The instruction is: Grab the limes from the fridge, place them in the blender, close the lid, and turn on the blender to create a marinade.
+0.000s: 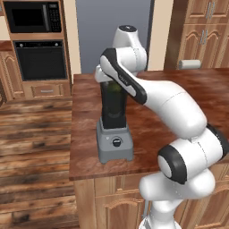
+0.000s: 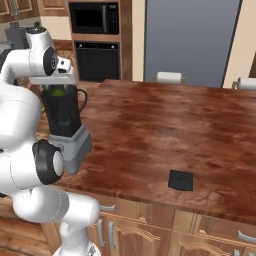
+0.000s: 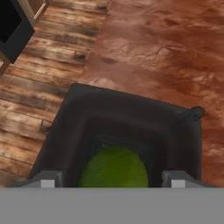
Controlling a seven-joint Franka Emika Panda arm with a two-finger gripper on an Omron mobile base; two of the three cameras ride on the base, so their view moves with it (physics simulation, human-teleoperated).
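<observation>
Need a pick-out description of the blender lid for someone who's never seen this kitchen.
Start at the wooden island counter. The blender stands at one end; the lid lies well away from it, near the front edge above the drawers. It is the flat black square lying alone on bare wood.

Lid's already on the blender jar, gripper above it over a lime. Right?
Not quite: the lid lies flat on the counter, apart from the blender, as the right base view shows. The jar is open, with a lime under the gripper.
</observation>
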